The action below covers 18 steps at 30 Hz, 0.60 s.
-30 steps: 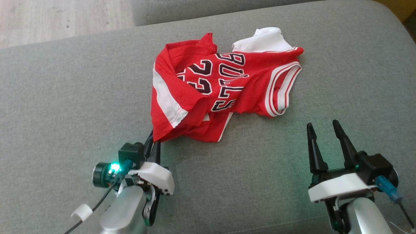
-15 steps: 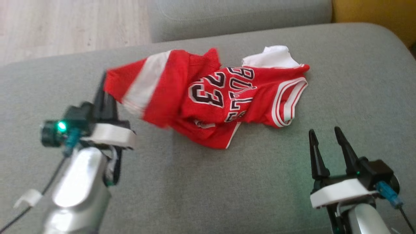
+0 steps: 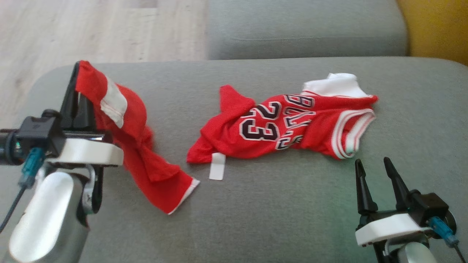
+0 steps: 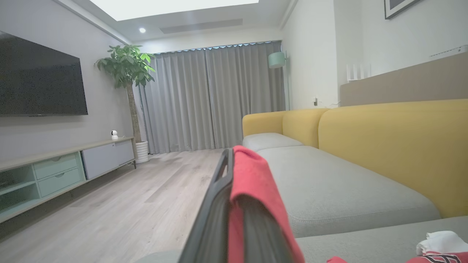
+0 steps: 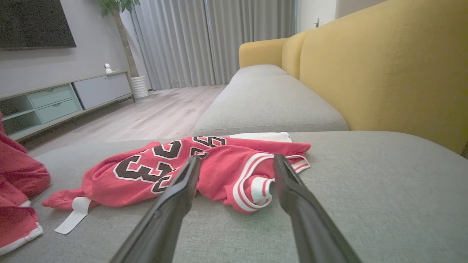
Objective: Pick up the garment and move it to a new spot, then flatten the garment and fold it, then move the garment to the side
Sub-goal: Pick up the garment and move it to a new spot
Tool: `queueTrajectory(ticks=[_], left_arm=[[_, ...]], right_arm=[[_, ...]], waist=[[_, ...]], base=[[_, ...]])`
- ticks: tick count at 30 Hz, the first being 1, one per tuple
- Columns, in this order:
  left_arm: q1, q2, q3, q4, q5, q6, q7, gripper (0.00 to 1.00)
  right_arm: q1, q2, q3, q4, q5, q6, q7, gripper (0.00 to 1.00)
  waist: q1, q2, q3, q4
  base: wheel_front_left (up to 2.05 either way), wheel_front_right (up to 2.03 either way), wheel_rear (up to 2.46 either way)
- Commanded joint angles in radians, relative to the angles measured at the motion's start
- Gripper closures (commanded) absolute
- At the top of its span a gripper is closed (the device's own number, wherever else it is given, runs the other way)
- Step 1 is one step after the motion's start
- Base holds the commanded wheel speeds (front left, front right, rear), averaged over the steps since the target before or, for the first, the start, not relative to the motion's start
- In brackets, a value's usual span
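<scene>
My left gripper (image 3: 76,69) is shut on one end of a red garment (image 3: 135,124) with a white stripe, raised over the left part of the grey sofa cushion (image 3: 278,212). The garment hangs from the fingers, and its lower end trails on the cushion. In the left wrist view the red cloth (image 4: 252,175) drapes over the shut fingers (image 4: 215,204). My right gripper (image 3: 372,162) stands open at the lower right, nothing between its fingers. The right wrist view has the hanging garment (image 5: 18,175) at its left edge.
A red jersey (image 3: 285,128) numbered 23 lies crumpled mid-cushion, a white label (image 3: 217,170) at its near edge and a white cloth (image 3: 334,84) behind it. The right gripper (image 5: 237,160) points at it. Wooden floor (image 3: 91,33) lies beyond the left edge; yellow backrest (image 3: 435,29) at right.
My left gripper has risen and swung left, pulling the striped garment off and clear of the jersey. The head camera has shifted too. The right gripper has stayed open in place.
</scene>
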Motion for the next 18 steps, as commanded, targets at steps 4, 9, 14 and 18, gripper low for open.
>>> queueTrajectory(ticks=[4,9,14,18], left_arm=[[-0.021,0.073,0.068,-0.135,0.014,0.032,0.049,1.00],[0.000,0.099,0.086,-0.186,0.010,0.046,0.078,1.00],[-0.026,0.135,0.106,-0.204,0.000,0.033,0.101,1.00],[-0.129,0.180,0.128,-0.190,-0.004,0.000,0.124,1.00]], right_arm=[[-0.020,-0.005,0.017,-0.036,0.000,0.004,-0.014,0.00],[-0.018,-0.005,0.016,-0.037,-0.003,0.004,-0.014,0.00],[-0.034,-0.005,0.018,-0.043,-0.016,0.004,-0.014,0.00],[-0.063,-0.005,0.024,-0.049,-0.032,0.004,-0.014,0.00]], waist=[[0.0001,0.0000,-0.005,0.090],[0.0001,0.0000,0.000,0.155],[0.0001,0.0000,0.027,0.198],[0.0001,0.0000,0.073,0.202]], base=[[0.00,0.00,0.00],[0.00,0.00,0.00],[0.00,0.00,0.00],[0.00,0.00,0.00]])
